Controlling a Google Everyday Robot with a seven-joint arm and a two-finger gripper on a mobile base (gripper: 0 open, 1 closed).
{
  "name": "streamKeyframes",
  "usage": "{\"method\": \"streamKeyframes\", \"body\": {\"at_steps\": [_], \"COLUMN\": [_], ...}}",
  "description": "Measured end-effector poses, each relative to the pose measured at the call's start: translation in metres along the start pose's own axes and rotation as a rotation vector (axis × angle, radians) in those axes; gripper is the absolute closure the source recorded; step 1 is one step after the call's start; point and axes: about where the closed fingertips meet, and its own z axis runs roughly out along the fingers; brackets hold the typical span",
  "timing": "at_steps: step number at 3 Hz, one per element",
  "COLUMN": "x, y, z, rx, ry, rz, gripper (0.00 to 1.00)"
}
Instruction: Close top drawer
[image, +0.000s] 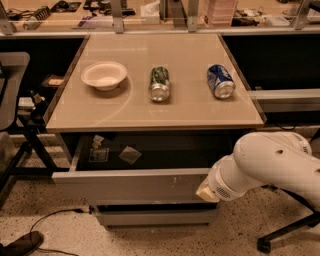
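Grey metal, the top drawer (132, 185) stands partly open under the bench (165, 112), its scuffed front panel jutting past a narrower drawer front (155, 218) below. The gripper (206, 193), at the tip of a white arm (265, 167), appears to touch the panel's right end; its grip cannot be told. Above lie a white bowl (104, 75), a green can (159, 84) and a blue can (220, 81).

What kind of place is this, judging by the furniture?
Likely an office or lab workspace: a table with metal drawers, its top drawer open, a chair base beside it, cluttered benches behind. The gripper is at the drawer front's right end.
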Motion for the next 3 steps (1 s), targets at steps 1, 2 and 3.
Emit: {"method": "streamKeyframes", "body": {"at_steps": [1, 2, 3], "x": [-0.018, -0.018, -0.032], "y": [-0.035, -0.035, -0.064], "z": [0.008, 0.008, 0.011], "rx": [0.079, 0.082, 0.131], "ry": [-0.039, -0.040, -0.057], "rz": [0.031, 0.032, 0.039], "gripper": [1.00, 1.00, 1.00]}}
